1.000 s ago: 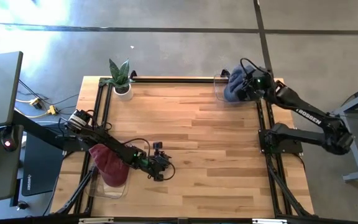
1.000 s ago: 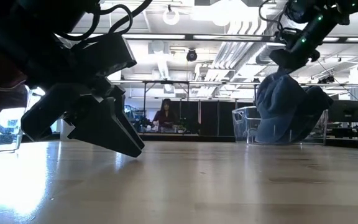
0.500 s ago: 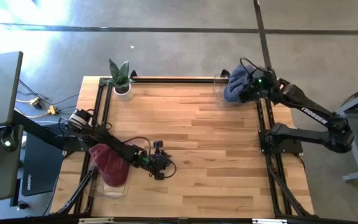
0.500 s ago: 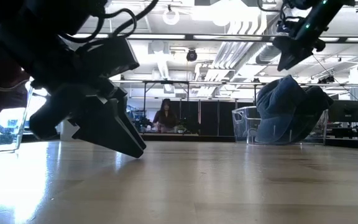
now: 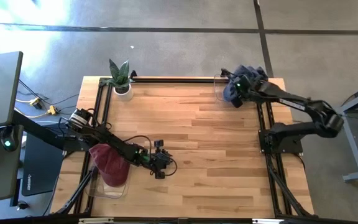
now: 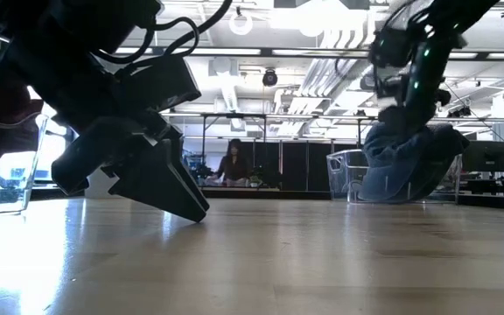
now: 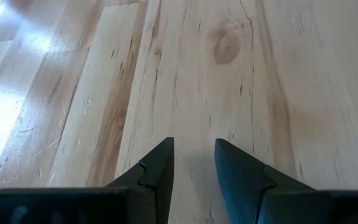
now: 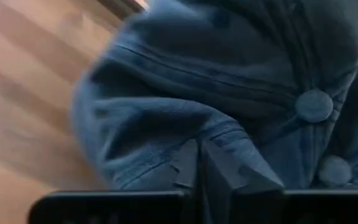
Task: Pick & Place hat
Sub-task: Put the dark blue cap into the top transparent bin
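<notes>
A maroon hat (image 5: 109, 165) lies in a clear container (image 5: 98, 186) at the table's near left corner, under my left arm. My left gripper (image 7: 193, 149) hovers open just above bare wood to the right of it (image 5: 161, 169). Blue denim hats (image 5: 246, 78) are piled in and over a clear container (image 6: 346, 171) at the far right corner. My right gripper (image 8: 199, 158) is shut, its tips at the pile's crown fabric (image 5: 235, 86). Two top buttons (image 8: 314, 104) show in the right wrist view. My right gripper comes at the blue hat pile slanting down from above, its shut fingertips (image 8: 191, 155) against a ridge of crown fabric (image 8: 229, 134). I cannot tell whether they touch it or have cloth between them. The pile rests on its container and the table.
A potted plant (image 5: 122, 81) stands at the far left corner. Black frame rails (image 5: 185, 79) run along the far, left and right edges. The middle of the wooden table (image 5: 197, 137) is bare. A person (image 6: 233, 162) sits far off in the room behind.
My right gripper came down onto the blue hat pile. The hat's raised top sank back.
</notes>
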Robot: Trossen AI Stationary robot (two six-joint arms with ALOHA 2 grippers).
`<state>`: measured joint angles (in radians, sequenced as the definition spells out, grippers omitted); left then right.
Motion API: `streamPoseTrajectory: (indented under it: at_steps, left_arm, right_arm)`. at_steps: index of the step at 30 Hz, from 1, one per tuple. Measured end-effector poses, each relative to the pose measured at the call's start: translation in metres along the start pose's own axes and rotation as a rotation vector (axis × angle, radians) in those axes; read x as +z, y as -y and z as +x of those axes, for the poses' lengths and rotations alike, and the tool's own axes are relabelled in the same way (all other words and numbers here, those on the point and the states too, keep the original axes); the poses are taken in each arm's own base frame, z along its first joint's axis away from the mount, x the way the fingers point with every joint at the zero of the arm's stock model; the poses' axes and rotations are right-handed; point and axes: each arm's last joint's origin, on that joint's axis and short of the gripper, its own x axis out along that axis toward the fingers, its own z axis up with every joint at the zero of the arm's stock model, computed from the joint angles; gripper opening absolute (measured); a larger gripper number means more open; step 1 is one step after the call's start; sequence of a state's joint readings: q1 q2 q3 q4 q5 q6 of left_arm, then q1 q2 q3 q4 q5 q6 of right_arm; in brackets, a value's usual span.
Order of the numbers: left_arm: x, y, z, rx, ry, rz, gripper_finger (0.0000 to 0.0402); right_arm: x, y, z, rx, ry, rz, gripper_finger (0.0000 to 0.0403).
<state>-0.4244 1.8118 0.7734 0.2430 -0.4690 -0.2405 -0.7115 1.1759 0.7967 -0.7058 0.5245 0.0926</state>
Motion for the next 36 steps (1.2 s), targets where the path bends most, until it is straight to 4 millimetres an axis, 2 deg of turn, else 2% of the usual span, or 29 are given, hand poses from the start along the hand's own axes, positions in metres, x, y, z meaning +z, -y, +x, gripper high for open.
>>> streamPoseTrajectory:
  at_steps: [2,4,7,11,14,20,23,26,30,36]
  left_arm:
    - [0.000,0.000,0.000,0.000,0.000,0.000,0.0111]
    - [0.000,0.000,0.000,0.000,0.000,0.000,0.0111]
    - [0.000,0.000,0.000,0.000,0.000,0.000,0.0111]
    - [0.000,0.000,0.000,0.001,0.000,0.001,0.0111]
    - [0.000,0.000,0.000,0.001,0.000,0.001,0.0111]
    - [0.000,0.000,0.000,-0.001,-0.001,0.000,0.0111]
    - [0.000,0.000,0.000,-0.003,-0.001,-0.003,0.0111]
    - [0.000,0.000,0.000,-0.004,-0.001,-0.003,0.0111]
    - [0.000,0.000,0.000,-0.004,-0.001,-0.003,0.0111]
    - [0.000,0.000,0.000,-0.005,0.000,-0.003,0.0111]
  right_arm:
    - [0.000,-0.002,0.011,-0.030,-0.046,-0.013,0.0006]
    - [0.000,-0.004,0.018,-0.036,-0.080,-0.024,0.0014]
    - [0.000,-0.003,0.019,-0.068,-0.091,-0.035,0.0024]
    - [0.006,0.004,0.001,-0.066,-0.053,-0.019,0.0018]
    - [0.007,0.007,-0.019,0.012,-0.020,-0.021,0.0008]
    - [-0.007,0.009,-0.044,0.218,-0.088,-0.027,0.0004]
    - [-0.017,0.009,-0.049,0.207,-0.170,-0.025,0.0005]
    - [-0.021,0.011,-0.050,0.097,-0.191,-0.019,0.0002]
    - [-0.016,0.012,-0.049,0.043,-0.128,0.006,0.0006]
    - [-0.003,0.006,-0.048,0.145,-0.015,0.030,0.0009]
